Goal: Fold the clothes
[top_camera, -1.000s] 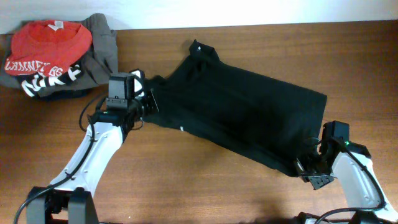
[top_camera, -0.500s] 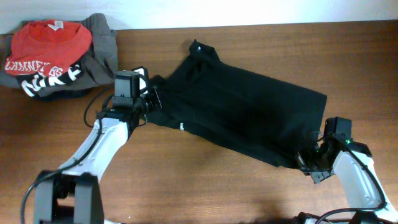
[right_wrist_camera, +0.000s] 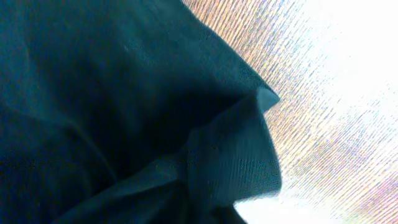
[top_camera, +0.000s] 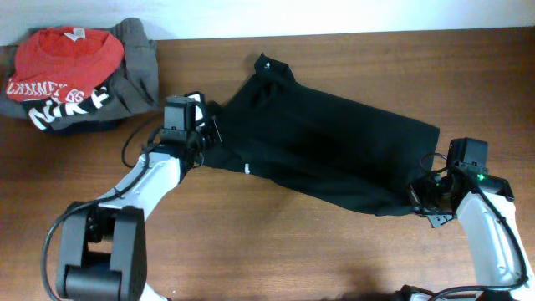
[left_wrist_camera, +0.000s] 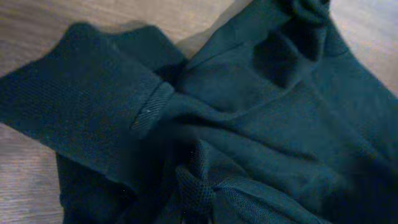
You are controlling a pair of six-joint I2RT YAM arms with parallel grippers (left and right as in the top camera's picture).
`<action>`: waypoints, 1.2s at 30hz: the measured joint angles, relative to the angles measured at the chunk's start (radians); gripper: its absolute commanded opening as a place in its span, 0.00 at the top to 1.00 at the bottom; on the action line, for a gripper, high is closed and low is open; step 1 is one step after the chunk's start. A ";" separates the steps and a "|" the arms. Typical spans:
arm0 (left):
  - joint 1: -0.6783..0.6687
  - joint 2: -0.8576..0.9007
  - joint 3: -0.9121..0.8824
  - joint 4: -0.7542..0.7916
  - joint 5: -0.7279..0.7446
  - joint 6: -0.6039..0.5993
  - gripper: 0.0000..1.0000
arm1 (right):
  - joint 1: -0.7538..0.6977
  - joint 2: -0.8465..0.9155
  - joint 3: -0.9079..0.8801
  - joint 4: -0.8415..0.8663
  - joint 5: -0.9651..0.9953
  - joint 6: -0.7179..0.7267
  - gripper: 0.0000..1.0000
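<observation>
The clothes [top_camera: 326,142], one black shirt-sized garment, lie spread at a slant across the middle of the wooden table [top_camera: 251,242]. A tiny white mark [top_camera: 246,170] shows near its lower left edge. My left gripper [top_camera: 206,134] is shut on the garment's bunched left end. My right gripper [top_camera: 418,197] is shut on the lower right corner. Dark fabric [left_wrist_camera: 261,118] fills the left wrist view and gathers into a pinched fold at the bottom centre. In the right wrist view a lifted corner of the cloth [right_wrist_camera: 242,162] runs down to the bottom edge. The fingers are hidden in both wrist views.
A red shirt with white lettering [top_camera: 63,58] lies heaped on a grey garment [top_camera: 138,63] at the table's far left corner. Bare wood runs along the front of the table and to the right of the black garment.
My left gripper has moved down, still holding the garment's left end. My right gripper has moved up and away from the front edge, carrying the lower right corner with it.
</observation>
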 measured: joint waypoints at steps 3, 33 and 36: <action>0.000 0.017 0.000 0.005 -0.002 0.000 0.91 | 0.000 0.001 0.000 0.026 0.015 -0.003 0.65; 0.000 -0.051 0.088 -0.215 0.044 0.007 0.97 | 0.270 0.004 0.020 0.069 -0.188 -0.420 0.53; 0.000 -0.066 0.101 -0.350 0.047 -0.037 0.99 | 0.309 0.005 0.019 0.063 -0.178 -0.380 0.66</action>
